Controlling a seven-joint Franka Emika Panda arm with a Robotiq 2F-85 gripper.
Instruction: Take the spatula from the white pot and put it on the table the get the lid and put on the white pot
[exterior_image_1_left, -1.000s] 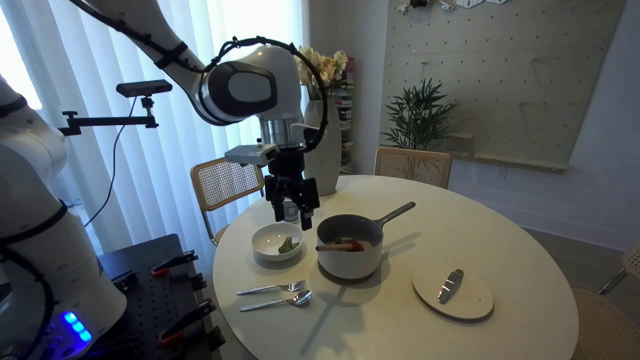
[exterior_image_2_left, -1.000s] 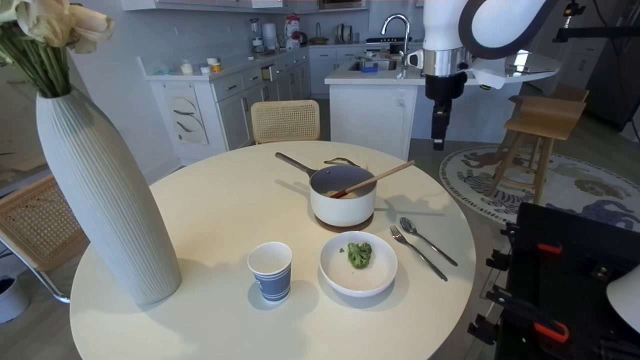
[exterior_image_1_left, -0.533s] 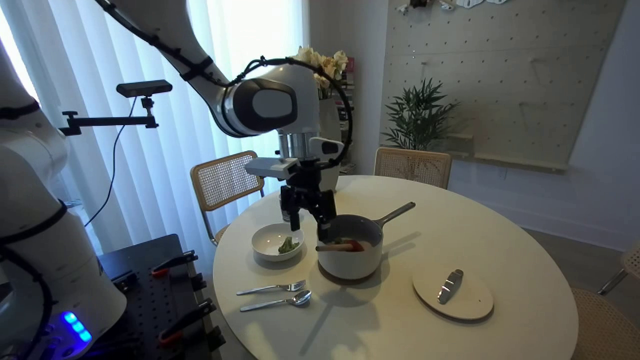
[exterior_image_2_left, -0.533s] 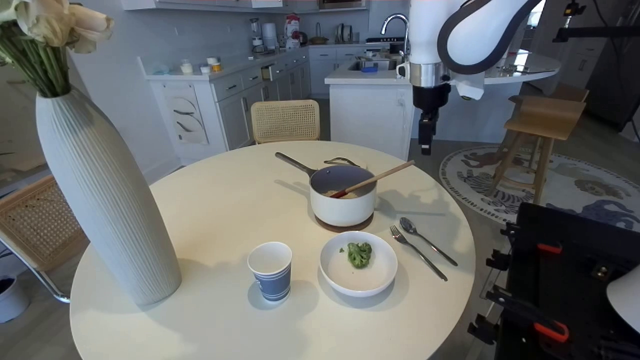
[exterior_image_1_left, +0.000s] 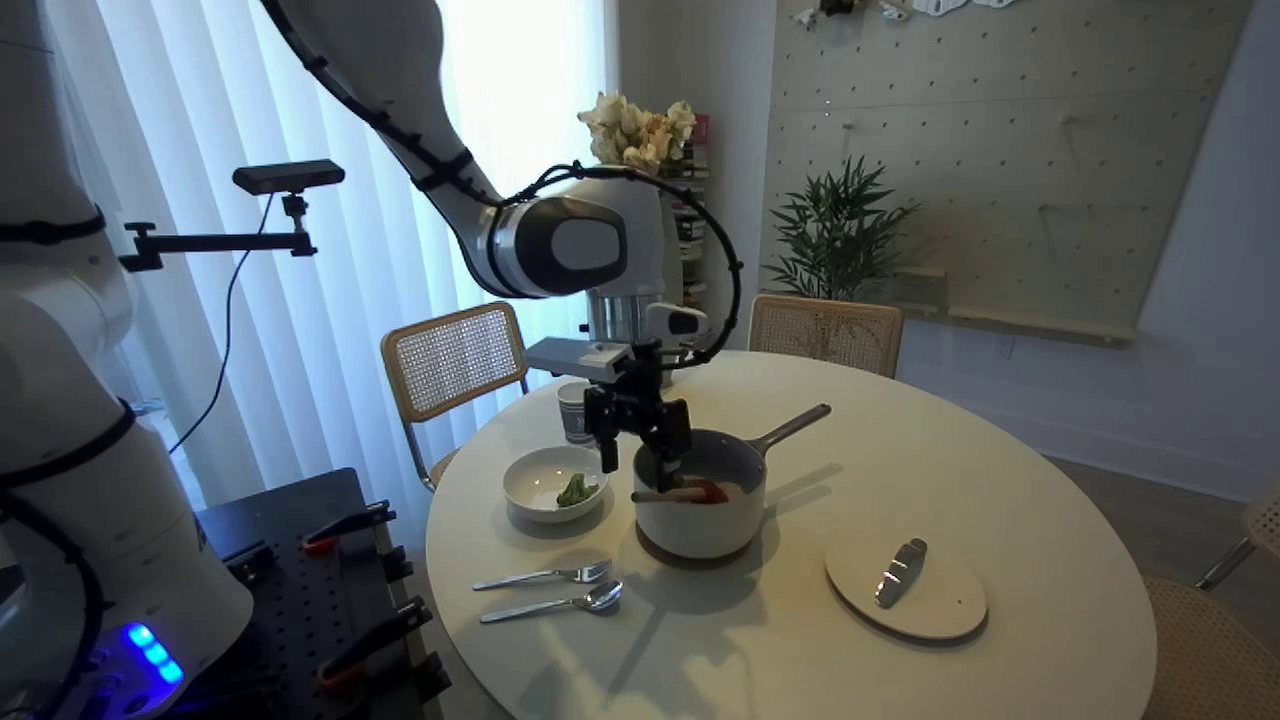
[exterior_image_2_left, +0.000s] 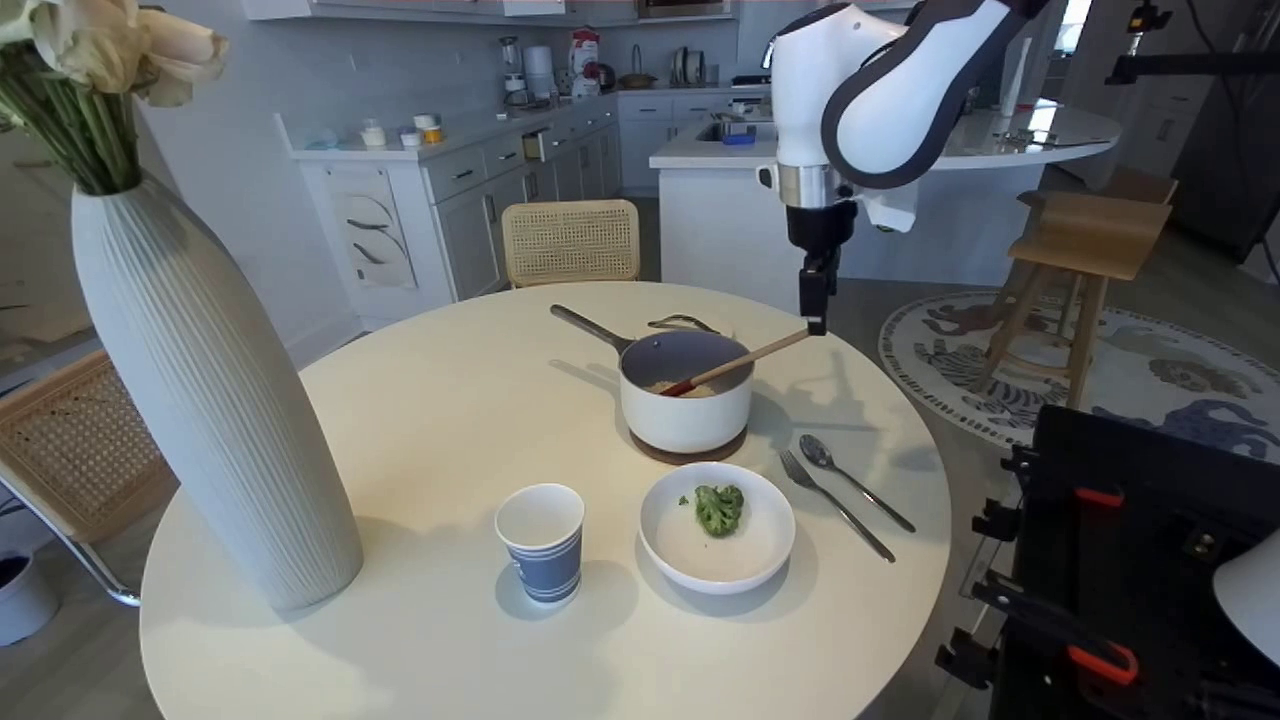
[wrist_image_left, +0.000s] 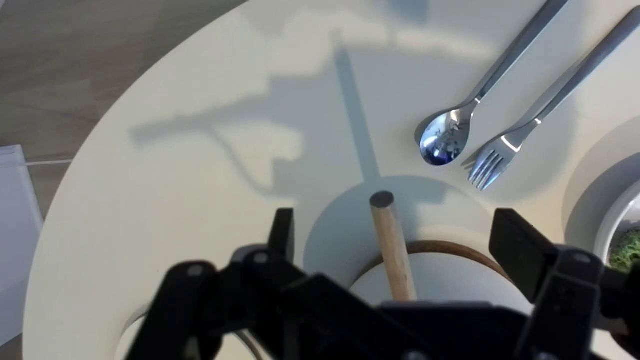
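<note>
Spatula, red head in the smooth white pot, in an exterior view; slim wooden handle slanting over its rim, in an exterior view; gripper spread wide, handle between its fingers, touching neither, wrist view.

It is a home, by the look of it: a dining area open to a kitchen. Cane-backed chairs stand around the round white tabletop, which carries a tall ribbed vase of pale flowers. Beyond, in an exterior view, are white cabinets, a counter with small jars, an island, wooden stools and a round rug with animal figures. Pale pleated drapes let bright light in.
</note>
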